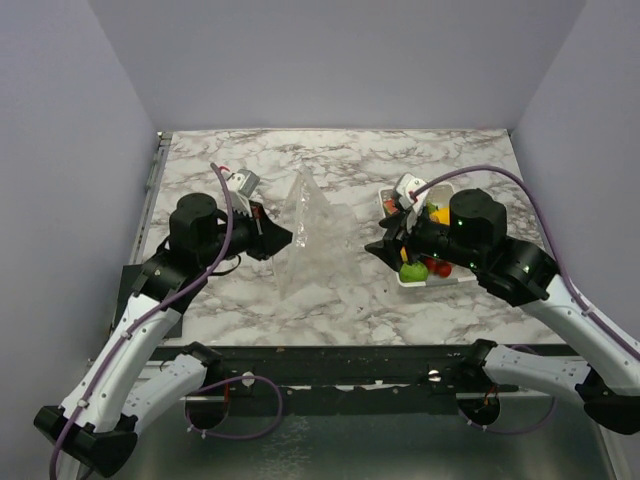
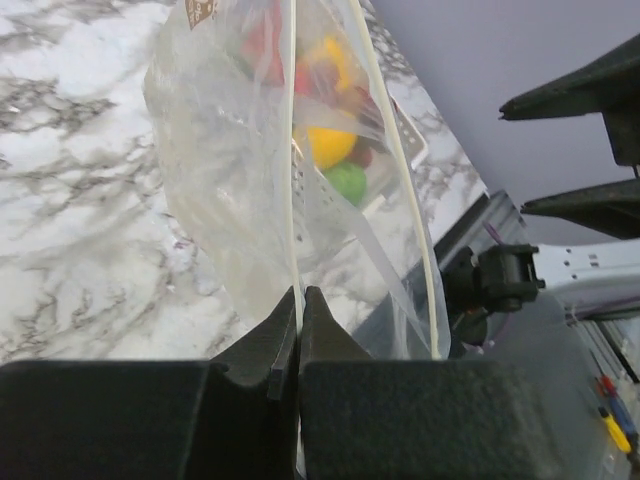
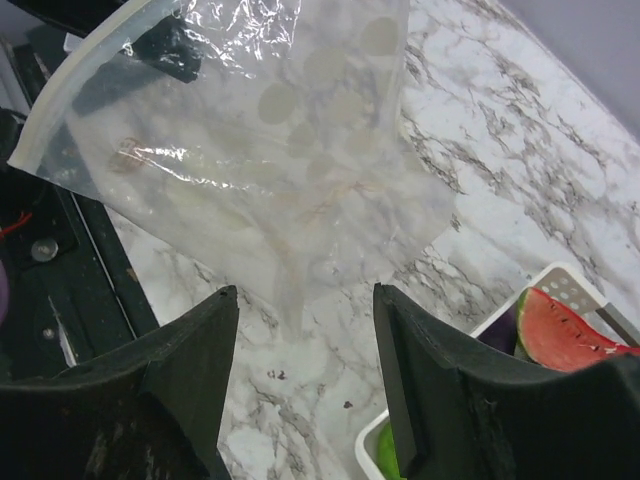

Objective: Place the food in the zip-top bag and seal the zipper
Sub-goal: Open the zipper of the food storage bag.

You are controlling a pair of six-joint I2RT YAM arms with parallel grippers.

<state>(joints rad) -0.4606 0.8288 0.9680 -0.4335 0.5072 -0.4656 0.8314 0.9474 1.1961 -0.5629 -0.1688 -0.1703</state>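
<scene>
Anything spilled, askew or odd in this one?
Nothing spilled or damaged. The bag stands up tented only because the left gripper pinches its edge; it looks empty. The fruit sits in the basket, and the right gripper is open, holding nothing.

Clear bag (image 3: pixel 300 180) — pale, perhaps greyish, dots

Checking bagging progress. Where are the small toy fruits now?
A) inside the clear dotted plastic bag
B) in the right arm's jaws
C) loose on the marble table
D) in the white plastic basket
D: the small toy fruits sit in the white plastic basket; the clear dotted plastic bag looks empty.
</scene>
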